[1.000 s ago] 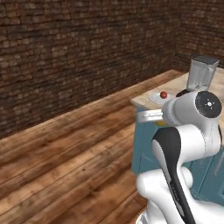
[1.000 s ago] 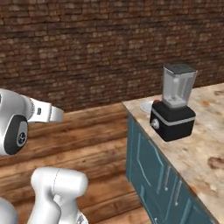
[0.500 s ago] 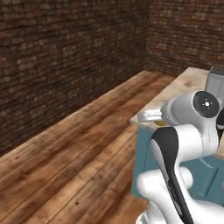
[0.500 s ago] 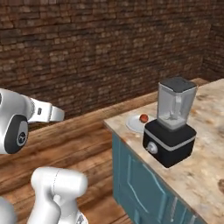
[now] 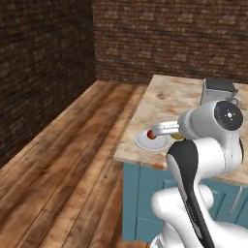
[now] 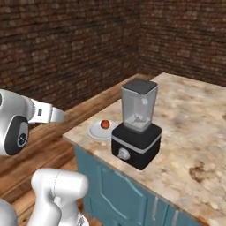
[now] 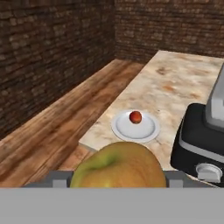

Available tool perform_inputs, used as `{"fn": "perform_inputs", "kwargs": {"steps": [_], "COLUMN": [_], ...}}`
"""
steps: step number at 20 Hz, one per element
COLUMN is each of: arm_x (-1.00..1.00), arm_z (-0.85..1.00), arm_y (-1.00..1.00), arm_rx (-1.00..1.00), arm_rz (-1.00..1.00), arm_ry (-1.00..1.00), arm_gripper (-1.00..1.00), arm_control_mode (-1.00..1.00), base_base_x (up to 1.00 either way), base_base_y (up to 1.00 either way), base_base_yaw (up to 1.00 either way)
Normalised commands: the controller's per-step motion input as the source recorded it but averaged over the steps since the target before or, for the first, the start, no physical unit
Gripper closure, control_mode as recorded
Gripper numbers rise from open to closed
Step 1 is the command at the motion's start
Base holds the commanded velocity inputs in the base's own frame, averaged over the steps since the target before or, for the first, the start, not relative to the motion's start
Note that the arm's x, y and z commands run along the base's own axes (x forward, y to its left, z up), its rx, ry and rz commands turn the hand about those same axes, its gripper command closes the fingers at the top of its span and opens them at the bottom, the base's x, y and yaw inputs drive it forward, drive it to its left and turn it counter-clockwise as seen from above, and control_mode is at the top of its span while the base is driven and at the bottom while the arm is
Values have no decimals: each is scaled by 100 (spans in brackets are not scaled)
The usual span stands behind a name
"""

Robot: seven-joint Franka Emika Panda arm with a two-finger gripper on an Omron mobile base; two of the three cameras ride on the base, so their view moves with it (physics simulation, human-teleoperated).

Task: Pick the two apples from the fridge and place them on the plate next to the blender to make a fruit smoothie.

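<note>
Since a second ago the base has driven round the marbled beige tabletop [image 6: 185, 132], so the corner now faces it; the hand [image 7: 119, 183] grips the yellow-orange round apple [image 7: 120, 166]; the small red apple [image 6: 104, 124] sits on the round white plate [image 6: 97, 131] just beside the grey-jarred, black-based blender [image 6: 137, 123].

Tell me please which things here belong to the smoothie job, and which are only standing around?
Belong to the job:
- red apple, already on the plate
- yellow-orange apple, held in the gripper
- blender, beside the plate

Only around:
- counter
- blue cabinet fronts
- wooden floor
- brick walls
</note>
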Motion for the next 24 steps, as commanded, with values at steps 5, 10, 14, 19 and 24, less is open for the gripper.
{"fn": "perform_inputs", "kwargs": {"steps": [5, 10, 14, 19, 24], "arm_x": [0, 0, 0, 8, 52], "arm_z": [0, 0, 0, -6, -48], "arm_y": [0, 0, 0, -2, -3], "arm_rx": [0, 0, 0, 0, -1], "arm_rz": [0, 0, 0, 0, 0], "arm_ry": [0, 0, 0, 9, 45], "arm_gripper": [100, 100, 100, 100, 100], "arm_control_mode": [100, 100, 100, -100, -100], "base_base_x": [50, 23, 17, 3, 0], "base_base_y": [40, 81, 16, 0, 0], "base_base_yaw": [-62, -44, -18, 0, 0]}}
